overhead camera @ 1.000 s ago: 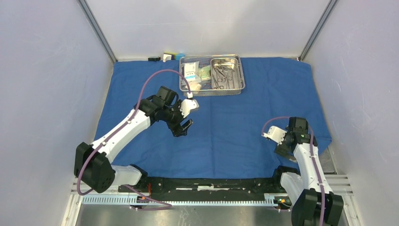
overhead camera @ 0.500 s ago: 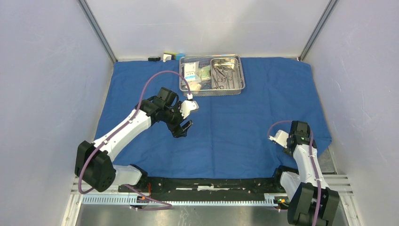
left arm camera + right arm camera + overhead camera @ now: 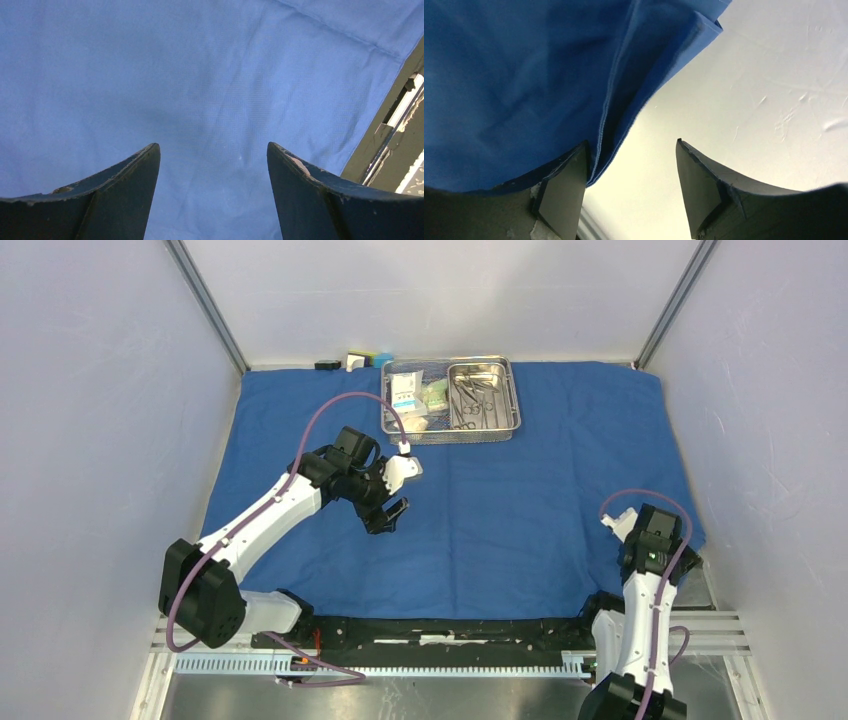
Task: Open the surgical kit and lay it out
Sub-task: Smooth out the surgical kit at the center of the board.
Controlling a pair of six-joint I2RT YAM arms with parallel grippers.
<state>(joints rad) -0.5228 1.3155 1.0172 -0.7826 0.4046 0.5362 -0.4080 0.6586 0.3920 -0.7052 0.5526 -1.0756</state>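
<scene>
The blue cloth wrap (image 3: 500, 500) lies spread flat over the table. At its far middle stands the steel wire-mesh basket (image 3: 515, 405), holding white/green packets (image 3: 408, 392) on the left and a smaller steel pan (image 3: 478, 368) with slim steel instruments (image 3: 470, 402) on the right. My left gripper (image 3: 388, 512) is open and empty just above the cloth's middle left; the left wrist view shows bare cloth (image 3: 200, 90) between the fingers. My right gripper (image 3: 631, 147) is open at the cloth's right near corner; the cloth's hem (image 3: 614, 100) hangs beside its left finger (image 3: 564, 190).
Small black, white and blue blocks (image 3: 352, 361) sit off the cloth at the back wall. Grey walls close in the left, right and back. The arms' black base rail (image 3: 450, 625) runs along the near edge. A bare white surface (image 3: 764, 90) shows beyond the cloth's right edge.
My right arm has drawn back toward the near right, from over the cloth to its right near corner. The left gripper has barely moved.
</scene>
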